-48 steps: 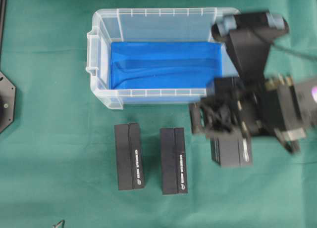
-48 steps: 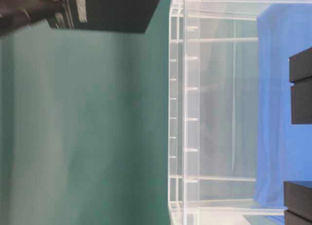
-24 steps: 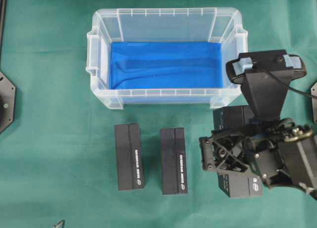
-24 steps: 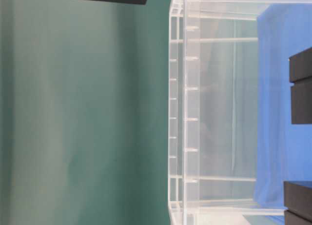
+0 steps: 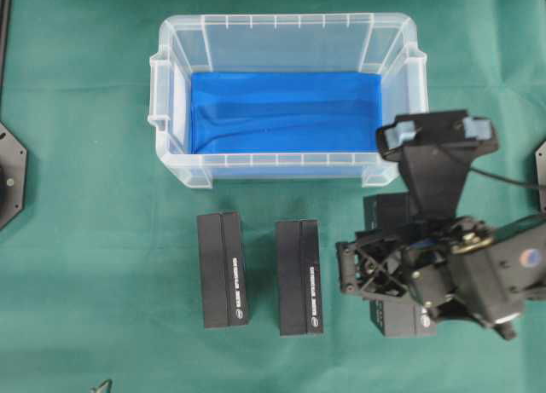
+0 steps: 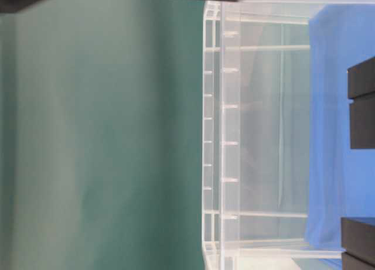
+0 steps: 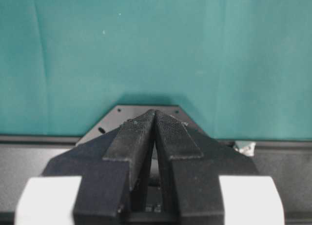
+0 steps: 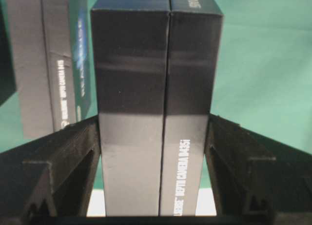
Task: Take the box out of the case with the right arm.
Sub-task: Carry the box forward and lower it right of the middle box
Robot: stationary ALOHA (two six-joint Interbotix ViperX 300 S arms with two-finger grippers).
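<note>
Clamping the box between both pads, right claw spread wide across its width, black faces pressed on either side in the wrist view. Out of the case already, hanging over green surface in front of the case's right corner, partly hidden under the arm in the overhead view. Cannot tell from these views whether the box's underside touches the cloth yet.

Risk number 1: slipping. Smooth cardboard, grip near the middle, long body sticking out past the pads; a quick swing could pivot or drop it. Risk number 2: a hard landing if let go while high, tipping it onto a narrow face.

Risk number 3: crowding. 2 other boxes lying flat on the cloth, middle box nearest, left box further over. Gap between the middle box and the claw frame looks slim, so drifting leftward could nudge it out of line. Case rim close behind the wrist camera mount, another edge to clip on a backward lift.

Open room: plenty of bare cloth to the right and toward the near edge. Blue-lined case floor showing no boxes. Left claw parked well away, pads pressed together, gripping nothing.
</note>
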